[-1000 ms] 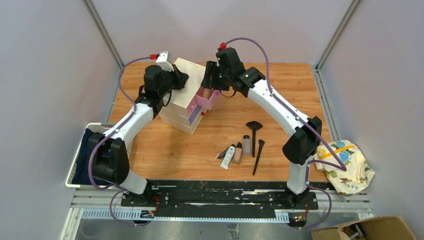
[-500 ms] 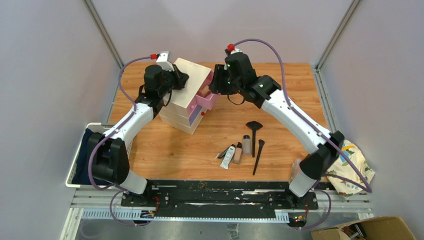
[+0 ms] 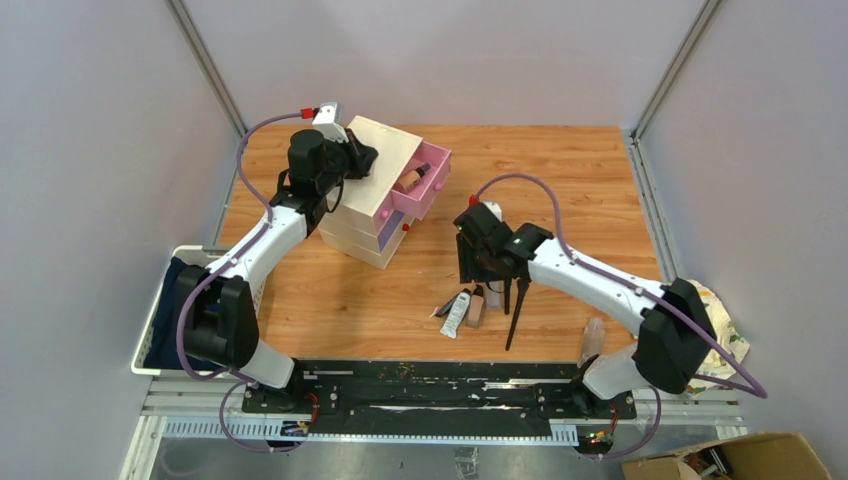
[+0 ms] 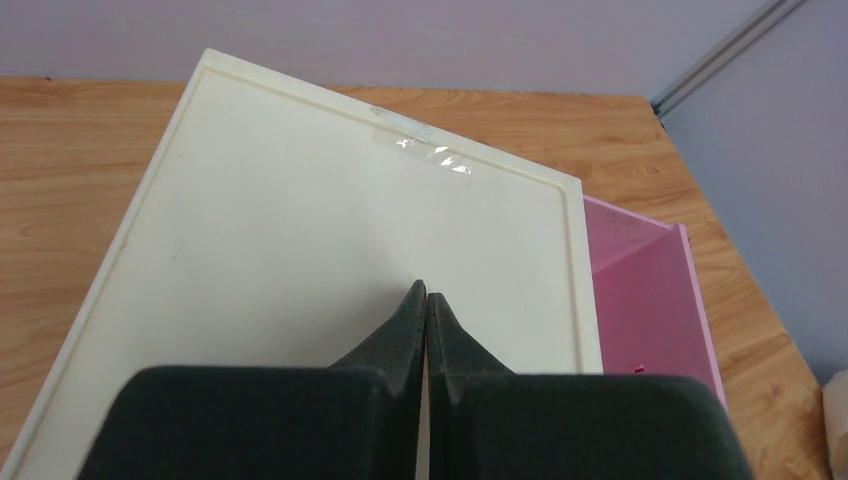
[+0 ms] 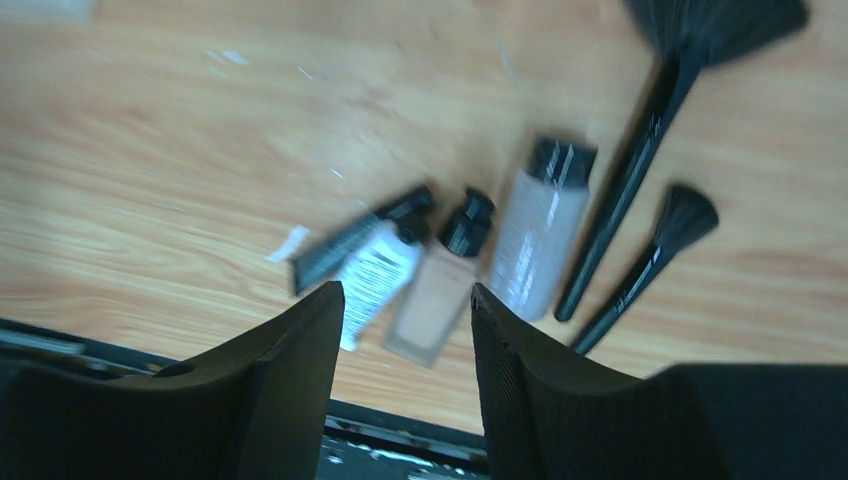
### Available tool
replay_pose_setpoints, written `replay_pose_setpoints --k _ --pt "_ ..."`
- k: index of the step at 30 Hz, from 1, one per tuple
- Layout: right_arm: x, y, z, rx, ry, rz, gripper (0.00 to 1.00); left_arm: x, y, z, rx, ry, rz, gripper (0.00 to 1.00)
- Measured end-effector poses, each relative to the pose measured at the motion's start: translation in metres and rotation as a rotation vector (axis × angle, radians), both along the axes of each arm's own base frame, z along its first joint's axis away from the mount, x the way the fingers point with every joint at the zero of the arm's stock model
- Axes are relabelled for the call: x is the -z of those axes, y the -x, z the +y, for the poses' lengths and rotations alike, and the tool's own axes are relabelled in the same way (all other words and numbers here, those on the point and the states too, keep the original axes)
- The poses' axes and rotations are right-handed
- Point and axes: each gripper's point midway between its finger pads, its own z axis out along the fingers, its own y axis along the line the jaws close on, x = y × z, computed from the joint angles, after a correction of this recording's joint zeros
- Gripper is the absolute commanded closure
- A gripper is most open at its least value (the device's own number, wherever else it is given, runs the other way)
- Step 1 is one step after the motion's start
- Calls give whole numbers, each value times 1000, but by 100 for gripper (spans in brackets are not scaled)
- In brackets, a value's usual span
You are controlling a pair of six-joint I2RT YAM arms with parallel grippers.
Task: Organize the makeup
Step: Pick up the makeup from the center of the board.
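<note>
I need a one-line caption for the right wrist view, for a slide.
Open right gripper above a white tube, beige bottle, clear bottle and two black brushes on a wooden table.

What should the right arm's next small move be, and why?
Probably lower the right end effector straight down onto the beige bottle and close. In the wrist view its open fingers frame that bottle, which lies between the white tube and the clear bottle. The pink drawer stands open with a stowed bottle inside, ready for more.
</note>
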Motion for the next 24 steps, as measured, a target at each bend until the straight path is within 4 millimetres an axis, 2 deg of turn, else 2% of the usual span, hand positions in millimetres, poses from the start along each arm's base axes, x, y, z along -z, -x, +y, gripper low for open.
replay_pose_setpoints --k 3,5,12,20,24 --pt "51 22 -15 15 93 123 46 0 0 0 0 0 0 100" --pt "63 28 -17 19 112 153 45 0 0 0 0 0 -1 100" --pt "77 38 -14 37 102 181 46 0 1 0 0 -1 3 100" --pt "102 67 -17 33 119 243 51 -1 2 0 1 -1 4 100" --pt "108 74 -16 36 118 256 62 0 4 0 4 0 4 100"
